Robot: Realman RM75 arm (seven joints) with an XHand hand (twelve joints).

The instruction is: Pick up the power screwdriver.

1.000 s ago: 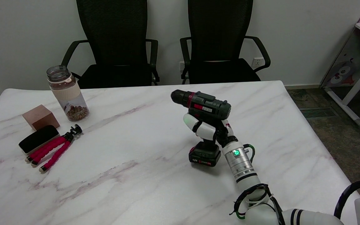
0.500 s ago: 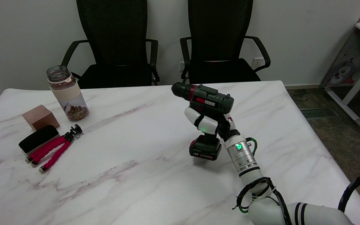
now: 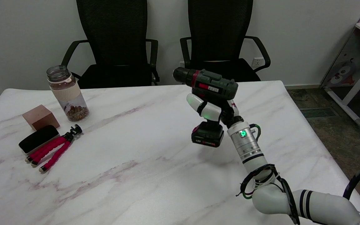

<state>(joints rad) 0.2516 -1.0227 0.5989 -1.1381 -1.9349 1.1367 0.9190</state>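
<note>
The power screwdriver [image 3: 209,85] is dark green and black with a red ring behind its chuck, which points left. It hangs upright in the air above the marble table [image 3: 130,147], its battery base clear of the surface with a shadow below. My right hand [image 3: 212,111] grips its handle, white fingers wrapped around the front. The arm reaches in from the lower right.
At the table's left stand a glass jar [image 3: 67,93] with nuts, a wooden block [image 3: 40,117], a black case [image 3: 38,138] and a small red-legged tripod [image 3: 56,148]. Two black office chairs [image 3: 117,43] stand behind the far edge. The table's right edge is near my arm.
My right hand has raised the power screwdriver off the table, up and slightly to the right, over both steps. The things at the left have not moved.
</note>
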